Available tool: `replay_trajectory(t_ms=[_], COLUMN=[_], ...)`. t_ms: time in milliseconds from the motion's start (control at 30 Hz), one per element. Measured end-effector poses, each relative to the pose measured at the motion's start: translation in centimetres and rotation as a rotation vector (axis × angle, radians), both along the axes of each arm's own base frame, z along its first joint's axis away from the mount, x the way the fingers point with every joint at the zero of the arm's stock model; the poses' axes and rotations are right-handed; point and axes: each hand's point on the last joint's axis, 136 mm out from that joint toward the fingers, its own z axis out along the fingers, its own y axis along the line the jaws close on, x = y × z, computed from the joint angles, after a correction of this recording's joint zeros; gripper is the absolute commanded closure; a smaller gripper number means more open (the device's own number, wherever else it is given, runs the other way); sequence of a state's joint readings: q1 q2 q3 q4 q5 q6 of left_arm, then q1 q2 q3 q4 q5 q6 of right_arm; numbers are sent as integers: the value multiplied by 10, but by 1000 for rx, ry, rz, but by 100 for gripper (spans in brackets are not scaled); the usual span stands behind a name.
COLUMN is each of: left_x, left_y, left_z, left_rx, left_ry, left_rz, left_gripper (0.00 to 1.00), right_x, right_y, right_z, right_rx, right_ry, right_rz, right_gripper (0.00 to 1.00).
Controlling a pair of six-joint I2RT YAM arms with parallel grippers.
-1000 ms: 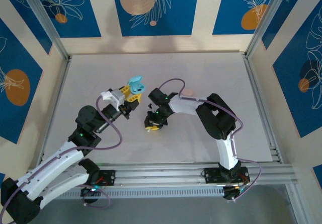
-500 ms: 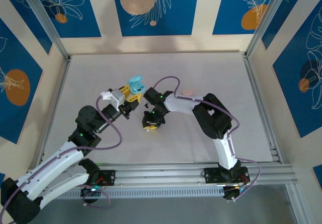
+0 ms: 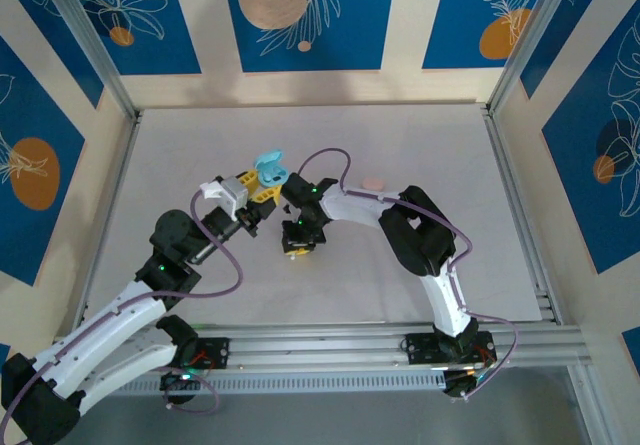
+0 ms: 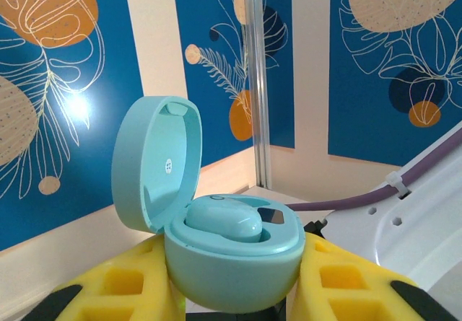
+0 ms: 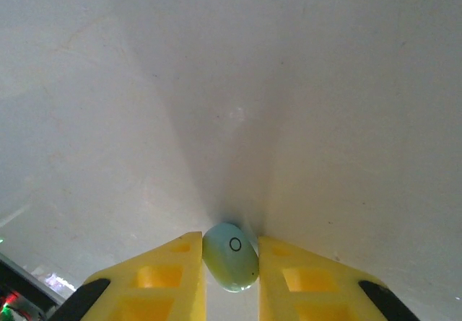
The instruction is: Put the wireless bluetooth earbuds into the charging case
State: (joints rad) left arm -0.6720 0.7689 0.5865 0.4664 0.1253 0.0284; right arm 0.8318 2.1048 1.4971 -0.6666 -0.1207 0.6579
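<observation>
Clamping the case [image 4: 231,263] by its base between both yellow pads [image 4: 346,285], the left gripper [image 3: 258,193] holds it clear of the table [image 3: 400,135] with the mouth facing up and the lid [image 4: 155,166] swung back upright. This leaves the cavity exposed for loading from above. One earbud [image 4: 224,223] already sits in the case, lying flat with its long axis across the mouth; the seat beside it looks free. The right gripper [image 5: 231,281] is closed on a second earbud [image 5: 231,257], pinched at the table surface, well below the case in the top view. Its long axis runs roughly along the fingers [image 5: 173,278], slightly tilted, with the ring-marked face turned toward the wrist camera. Gripping across the narrow sides likely leaves the body free to drop into the seat.
</observation>
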Motion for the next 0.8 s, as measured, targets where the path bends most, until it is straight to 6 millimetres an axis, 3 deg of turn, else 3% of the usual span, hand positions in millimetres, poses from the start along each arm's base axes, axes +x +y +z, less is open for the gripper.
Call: replay_trajectory(t_ms=[200,600,733,800], left_x=[0,1,6,11], left_y=[0,-1,-5,-9], left_z=[0,-1,-9,-17], left_rx=[0,2,19,33], left_ry=[0,3,23,41], left_rz=[0,0,0,0], left_gripper=[75,74,74,74], right_x=[6,11,14,19], right_y=[-15,-83,-96,-100], right_z=[1,10,31,53], right_rx=[-48,-184,-153,-109], right_ry=[-42,-88,-124,-164], right_rz=[-31,-168,-204,-228], right_gripper=[78,78,78,78])
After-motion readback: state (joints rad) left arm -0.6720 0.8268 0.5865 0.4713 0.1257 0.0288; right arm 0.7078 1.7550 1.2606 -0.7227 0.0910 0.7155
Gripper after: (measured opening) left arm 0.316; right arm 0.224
